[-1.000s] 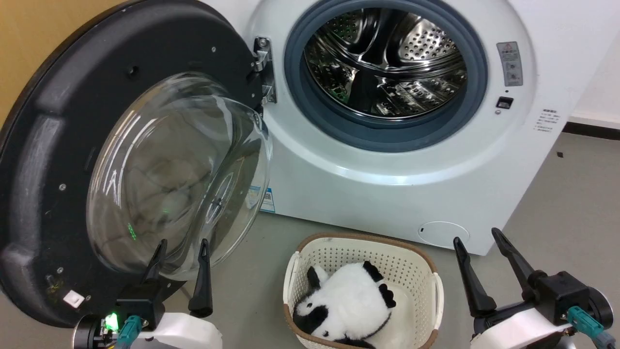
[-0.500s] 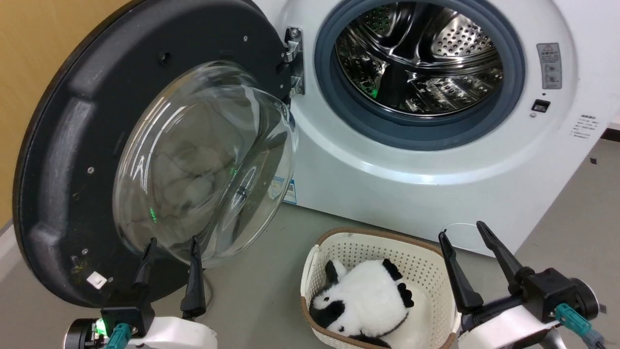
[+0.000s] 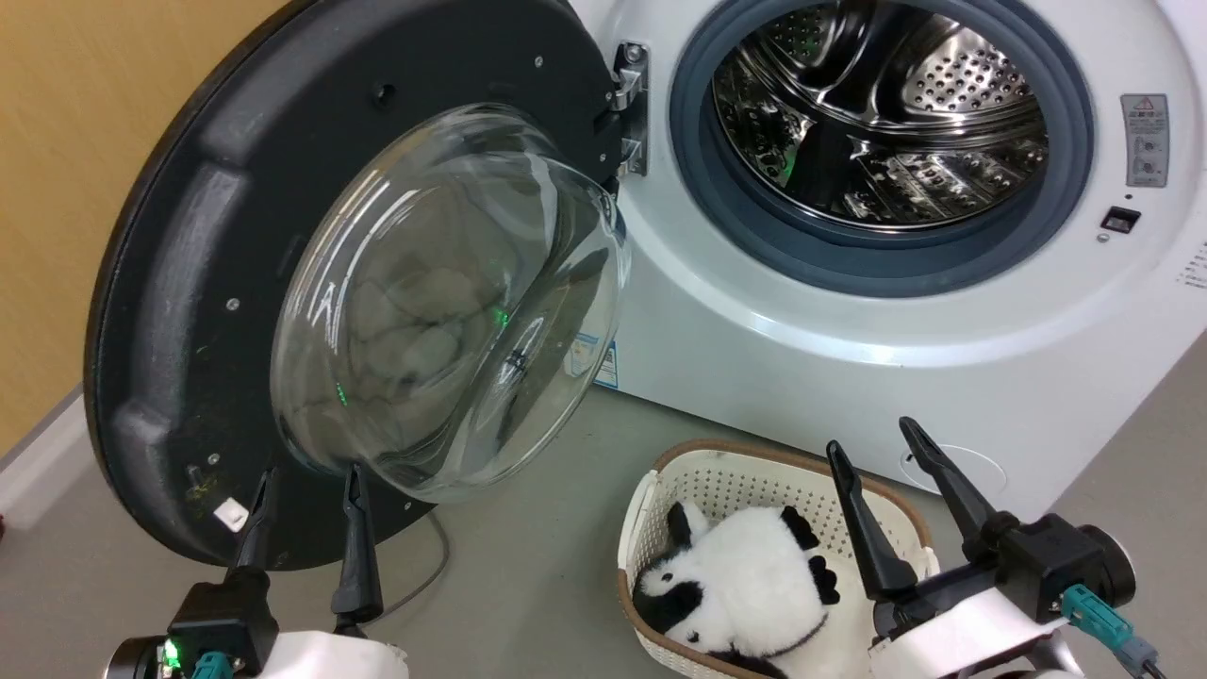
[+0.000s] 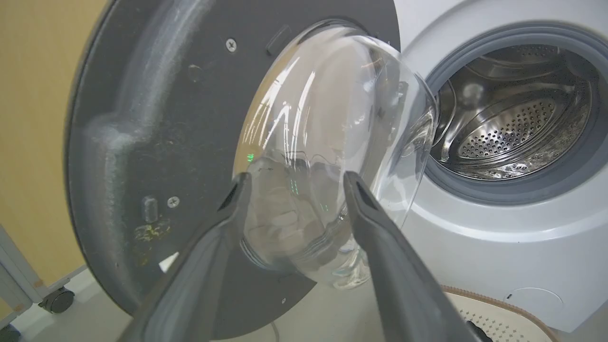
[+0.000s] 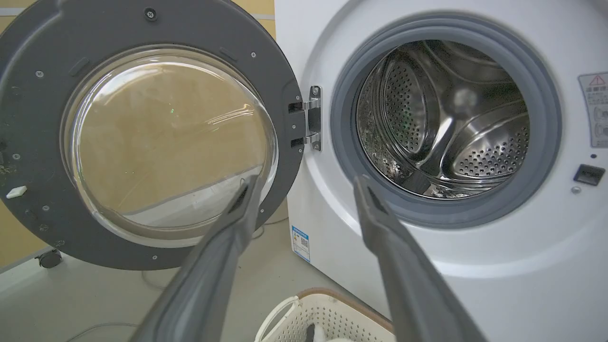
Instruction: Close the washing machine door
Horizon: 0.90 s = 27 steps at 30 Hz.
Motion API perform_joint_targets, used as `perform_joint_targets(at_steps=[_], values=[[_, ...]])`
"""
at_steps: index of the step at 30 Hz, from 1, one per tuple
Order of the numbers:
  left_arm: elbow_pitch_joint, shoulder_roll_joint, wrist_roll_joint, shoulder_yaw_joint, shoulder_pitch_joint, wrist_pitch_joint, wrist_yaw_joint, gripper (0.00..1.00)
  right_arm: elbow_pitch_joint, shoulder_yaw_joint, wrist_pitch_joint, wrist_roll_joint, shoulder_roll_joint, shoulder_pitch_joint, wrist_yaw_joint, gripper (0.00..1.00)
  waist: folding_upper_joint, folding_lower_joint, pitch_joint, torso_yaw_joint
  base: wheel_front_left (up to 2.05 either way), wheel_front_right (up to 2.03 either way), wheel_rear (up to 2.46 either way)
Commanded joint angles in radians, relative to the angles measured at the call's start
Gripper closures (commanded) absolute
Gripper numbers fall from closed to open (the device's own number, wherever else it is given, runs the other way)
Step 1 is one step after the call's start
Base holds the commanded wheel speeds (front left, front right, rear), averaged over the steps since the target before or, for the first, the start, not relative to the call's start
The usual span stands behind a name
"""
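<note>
Starting to the left of the washing machine (image 3: 801, 377), I am seeing a yellow wall (image 3: 57, 189), and in front of it the washing machine door (image 3: 179, 283) is hanging wide open, swung out to the machine's left, with its matte dark inner face showing to my head camera. The clear glass bowl (image 3: 443, 311) is bulging out of the door's centre toward me. My left gripper (image 3: 310, 472) is sitting low beside the machine, its fingers spread wide with nothing between them and its tips pointing up at the door's lower rim, just under the bowl; I cannot tell whether they are touching it. Further right, the metal hinge (image 3: 630, 108) is joining the door to the machine's front at the left of the opening. There the grey-blue rubber ring (image 3: 693, 160) is circling the perforated steel drum (image 3: 886, 113), which is standing uncovered. A blue sticker (image 3: 605, 363) is showing low on the machine's left front corner. On the floor (image 3: 528, 566) in front of the machine, a cream perforated basket (image 3: 717, 469) is holding a black-and-white panda toy (image 3: 745, 585). My right gripper (image 3: 871, 436) is hovering at the basket's right side, before the machine's lower front, jaws gaping wide and empty, tips near the small round flap (image 3: 957, 467).
</note>
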<state>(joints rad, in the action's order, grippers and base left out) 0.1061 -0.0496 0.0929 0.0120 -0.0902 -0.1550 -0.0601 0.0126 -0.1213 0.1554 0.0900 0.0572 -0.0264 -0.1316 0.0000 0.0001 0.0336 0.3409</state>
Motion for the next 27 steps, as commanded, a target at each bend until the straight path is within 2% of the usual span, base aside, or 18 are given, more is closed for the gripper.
perform_joint_targets(at_steps=[1,27], values=[[0.009,0.0,0.007,0.003,-0.016,-0.011,-0.007,0.0,-0.001,-0.007,0.011,0.008,0.005,-0.017,0.001,0.0,0.0,-0.0001,-0.001,0.008,-0.05,-0.05,-0.05],[0.095,-0.001,0.039,0.035,-0.073,-0.065,-0.043,0.0,-0.001,-0.07,0.065,0.053,0.028,-0.031,0.001,0.0,0.0,-0.0001,0.002,0.119,-0.01,-0.01,-0.01]])
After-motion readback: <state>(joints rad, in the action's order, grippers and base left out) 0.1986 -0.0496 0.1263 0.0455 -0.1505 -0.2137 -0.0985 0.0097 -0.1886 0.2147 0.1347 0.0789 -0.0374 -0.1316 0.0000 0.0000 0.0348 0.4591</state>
